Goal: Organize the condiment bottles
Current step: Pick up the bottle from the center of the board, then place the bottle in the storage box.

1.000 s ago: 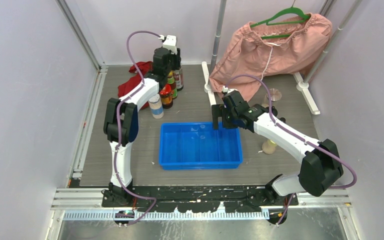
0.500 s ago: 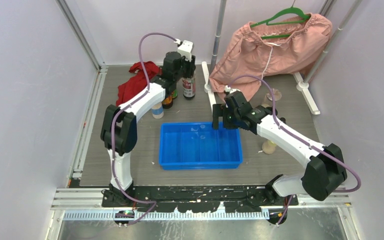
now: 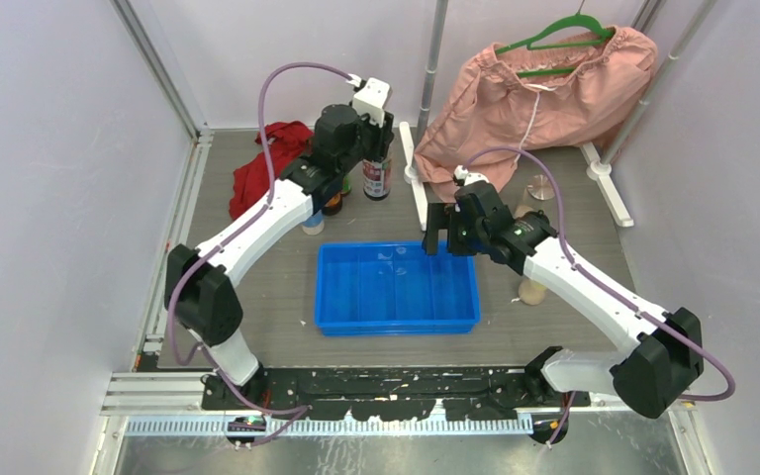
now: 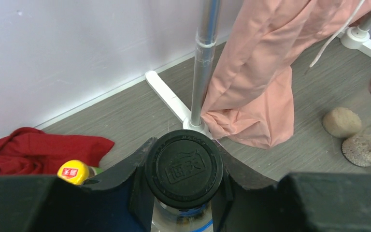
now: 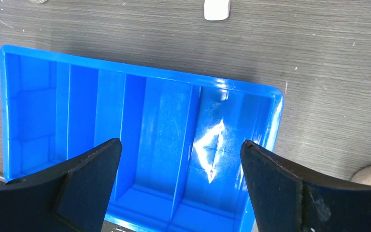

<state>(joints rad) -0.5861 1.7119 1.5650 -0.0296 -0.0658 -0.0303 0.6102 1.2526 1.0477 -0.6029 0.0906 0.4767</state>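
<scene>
One black-capped bottle [image 4: 183, 166] is clamped between the left fingers [image 4: 121, 181], lifted above the surface near the rack post [image 4: 200, 72]; the right fingers [image 5: 84, 169] gape empty over the blue tray [image 3: 396, 324]; keeping the bottle upright and lowering it squarely into one compartment should prevent tipping.

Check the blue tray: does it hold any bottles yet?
Empty: the blue tray shows only bare compartments in top and right wrist views.

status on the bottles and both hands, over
Left hand shut on black-capped bottle. Right hand open above blue tray, no bottles in it. Rack pole close behind held bottle.
</scene>
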